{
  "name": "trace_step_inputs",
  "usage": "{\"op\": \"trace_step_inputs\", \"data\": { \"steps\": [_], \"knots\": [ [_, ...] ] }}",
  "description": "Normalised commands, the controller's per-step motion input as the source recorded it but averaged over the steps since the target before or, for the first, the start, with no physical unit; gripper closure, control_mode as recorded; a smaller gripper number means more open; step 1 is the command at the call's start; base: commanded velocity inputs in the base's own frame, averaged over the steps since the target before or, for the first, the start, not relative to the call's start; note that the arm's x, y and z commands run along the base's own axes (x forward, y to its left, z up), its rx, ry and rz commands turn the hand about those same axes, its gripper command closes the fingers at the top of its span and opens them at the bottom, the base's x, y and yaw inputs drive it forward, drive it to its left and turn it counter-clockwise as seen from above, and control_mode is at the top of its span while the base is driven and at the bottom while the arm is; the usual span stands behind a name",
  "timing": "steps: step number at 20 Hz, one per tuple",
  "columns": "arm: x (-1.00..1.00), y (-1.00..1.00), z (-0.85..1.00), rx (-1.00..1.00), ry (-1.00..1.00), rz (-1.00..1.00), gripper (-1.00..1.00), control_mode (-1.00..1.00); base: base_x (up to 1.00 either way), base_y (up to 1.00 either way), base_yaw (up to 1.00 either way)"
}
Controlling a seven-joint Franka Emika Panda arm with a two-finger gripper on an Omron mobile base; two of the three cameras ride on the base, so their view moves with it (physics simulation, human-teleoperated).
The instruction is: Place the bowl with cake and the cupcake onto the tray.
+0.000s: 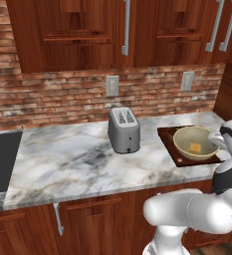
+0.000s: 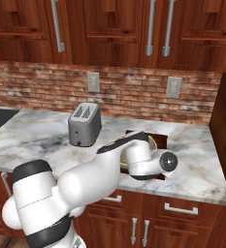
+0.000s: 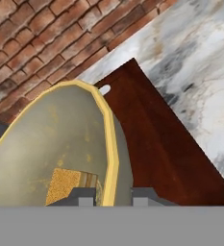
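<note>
The two dark fingers (image 3: 112, 196) are clamped on the thin rim of the wide olive-tan bowl (image 3: 46, 144), one tip inside and one outside. The bowl holds the small orange-yellow cake chunk (image 3: 65, 185) and sits over the flat dark reddish-brown tray (image 3: 156, 144) on the marble counter (image 1: 72, 159), right of the grey toaster (image 1: 123, 130).

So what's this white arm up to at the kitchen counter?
The arm's gripper is shut on the rim of the bowl, one finger inside and one outside. The bowl, holding a small orange-yellow cake, sits over the dark reddish-brown tray on the marble counter, right of a toaster. Whether the bowl fully rests on the tray is hard to tell.
</note>
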Motion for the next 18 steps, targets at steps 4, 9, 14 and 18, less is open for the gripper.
{"op": "trace_step_inputs", "data": {
  "steps": [4, 9, 14, 18],
  "knots": [
    [0.18, -0.11, -0.23, -0.09, 0.0, 0.0, 1.0, -1.0, 0.0, 0.0, 0.0],
    [0.17, -0.13, -0.21, -0.08, 0.0, 0.0, 1.0, -1.0, 0.0, 0.0, 0.0],
    [0.15, -0.16, -0.16, -0.08, 0.0, 0.0, 1.0, -1.0, 0.0, 0.0, 0.0],
    [0.17, -0.18, -0.13, -0.06, 0.0, 0.0, 1.0, -1.0, 0.0, 0.0, 0.0]
  ]
}}
